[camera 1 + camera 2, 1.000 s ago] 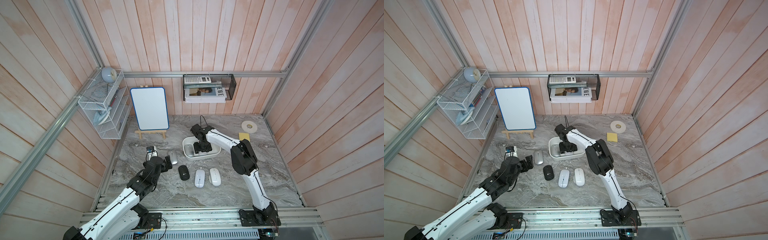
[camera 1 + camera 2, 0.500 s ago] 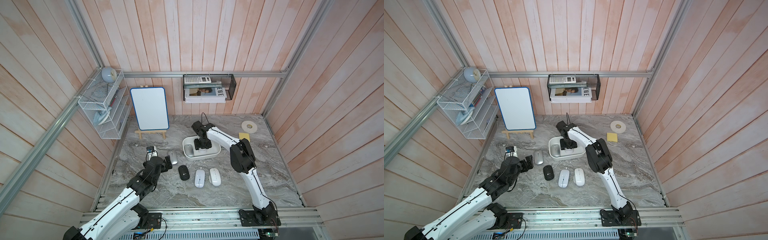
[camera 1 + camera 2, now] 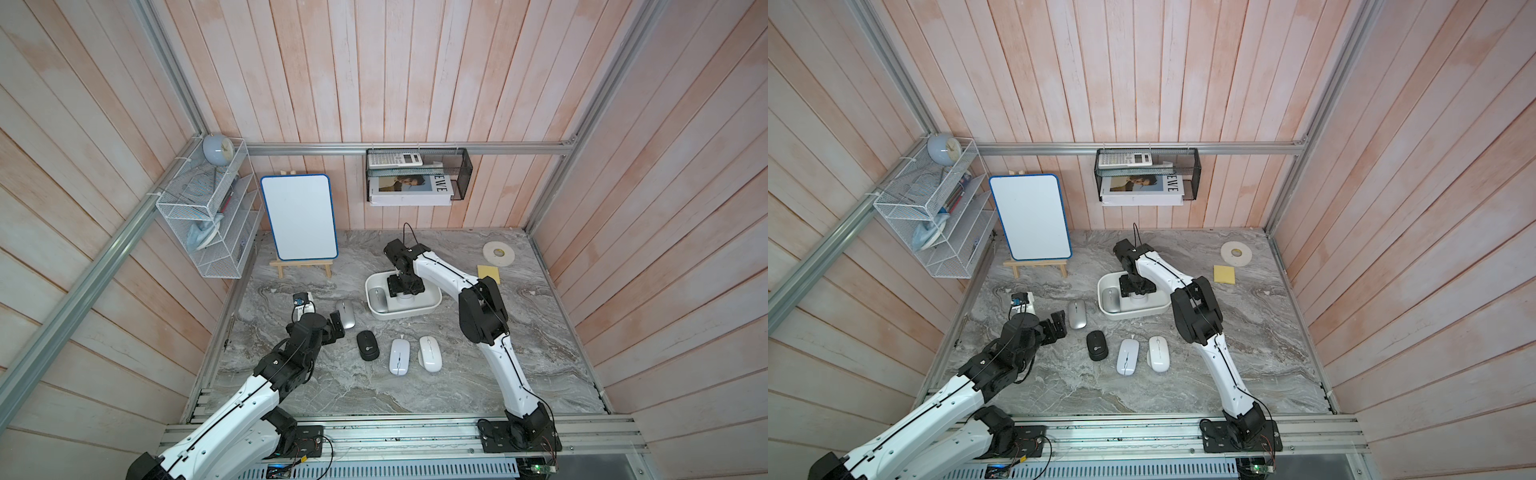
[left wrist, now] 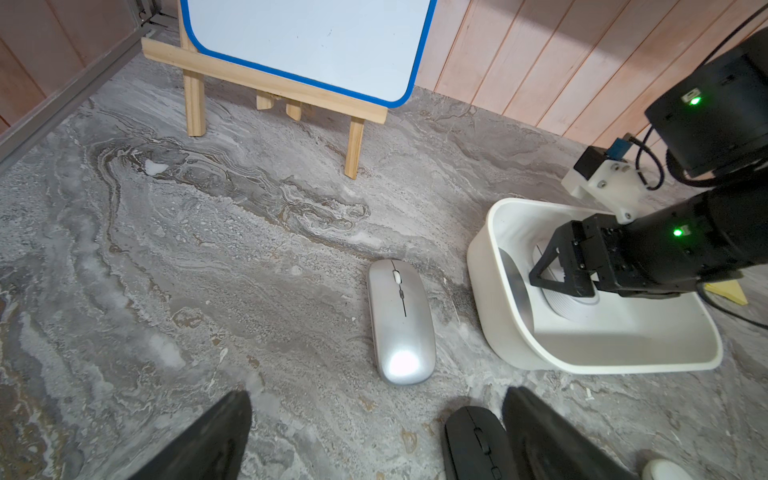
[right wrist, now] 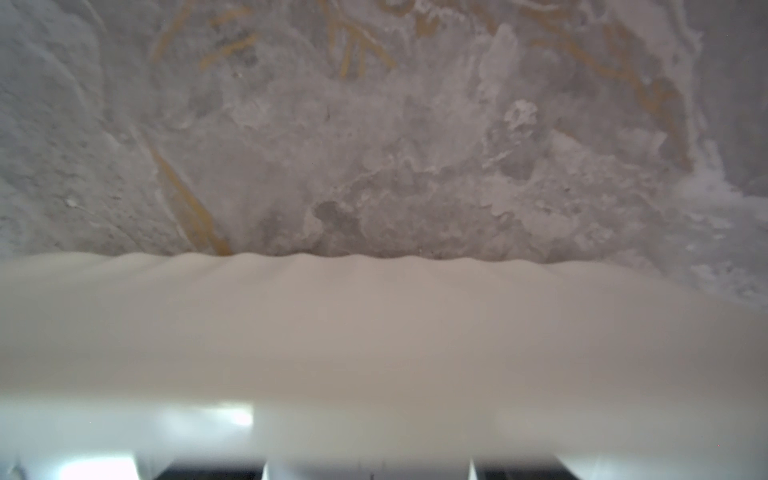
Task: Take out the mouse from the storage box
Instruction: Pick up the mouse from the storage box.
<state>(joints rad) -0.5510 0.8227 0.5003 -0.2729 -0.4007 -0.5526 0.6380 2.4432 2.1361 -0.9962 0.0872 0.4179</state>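
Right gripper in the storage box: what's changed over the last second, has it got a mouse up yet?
The right arm's wrist drew slightly toward the back wall. The right gripper stays low in the storage box over the white mouse, which is still in the box. The jaws have not closed. The gray mouse in the box and the open left gripper are unchanged.

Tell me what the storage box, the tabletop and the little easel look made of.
Storage box: likely plastic, matte off-white, with smooth moulded rounded corners and a flared rim.
Tabletop: marble-look grey surface with brown veins; real stone or a print, I cannot tell.
Easel: bare light wood, grain visible.
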